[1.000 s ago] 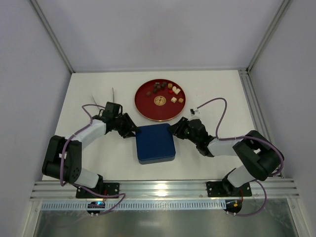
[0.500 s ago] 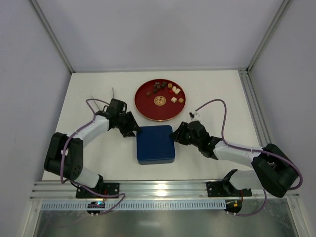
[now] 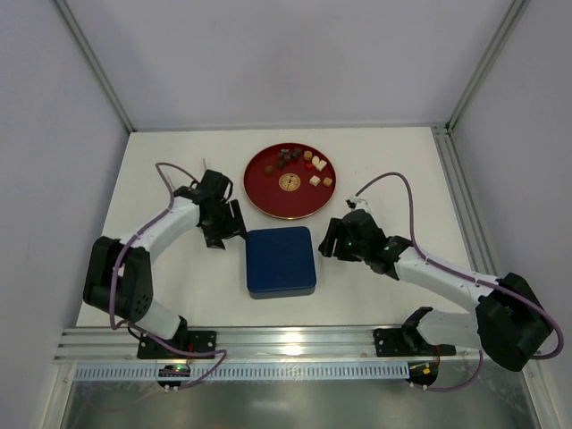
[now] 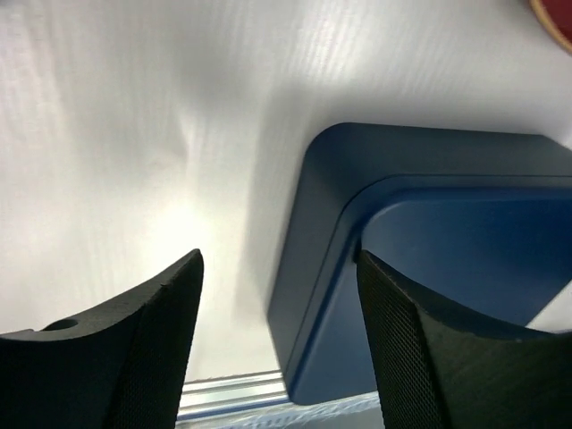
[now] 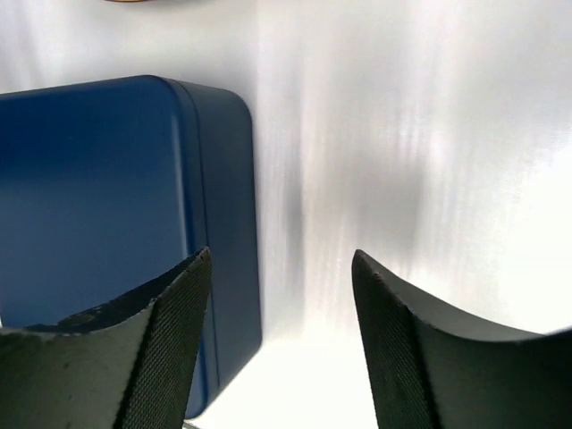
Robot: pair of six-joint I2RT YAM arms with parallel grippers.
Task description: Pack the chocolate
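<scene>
The chocolate, several tiny dark, cream and reddish candies, lies on the far part of a round red plate with a gold emblem at its centre. A dark blue square box with its lid on sits in front of the plate. My left gripper is open and empty just off the box's far left corner; in the left wrist view that corner lies between the jaws. My right gripper is open and empty beside the box's right side; the right wrist view shows the box to its left.
White table with grey walls on three sides. An aluminium rail runs along the near edge. The red plate's edge shows in the left wrist view's top right corner.
Both grippers have drawn back from the blue box's far corners, the left one up and to the left, the right one to the right. The box has stayed in place.
</scene>
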